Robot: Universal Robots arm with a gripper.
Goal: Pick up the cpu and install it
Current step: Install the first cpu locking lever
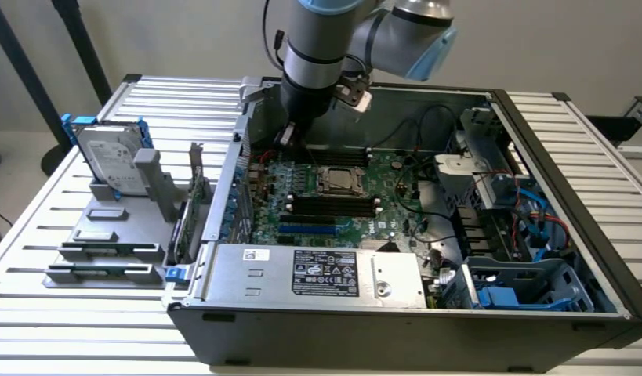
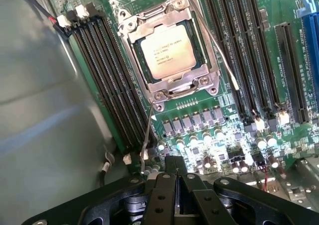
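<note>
Gripper (image 2: 175, 161): clenched, fingers pressed together with nothing between them.
Gripper position: inside the open computer case (image 1: 530, 125), over the motherboard (image 2: 214, 120), apart from the socket.
Cpu (image 2: 167, 56): lies flat in the socket frame (image 2: 175, 91) between the banks of memory slots (image 2: 107, 75).
Cpu facing: silvery printed lid up.
Cpu axis: nearly square with no marked long side, its edges parallel to the slots.
</note>
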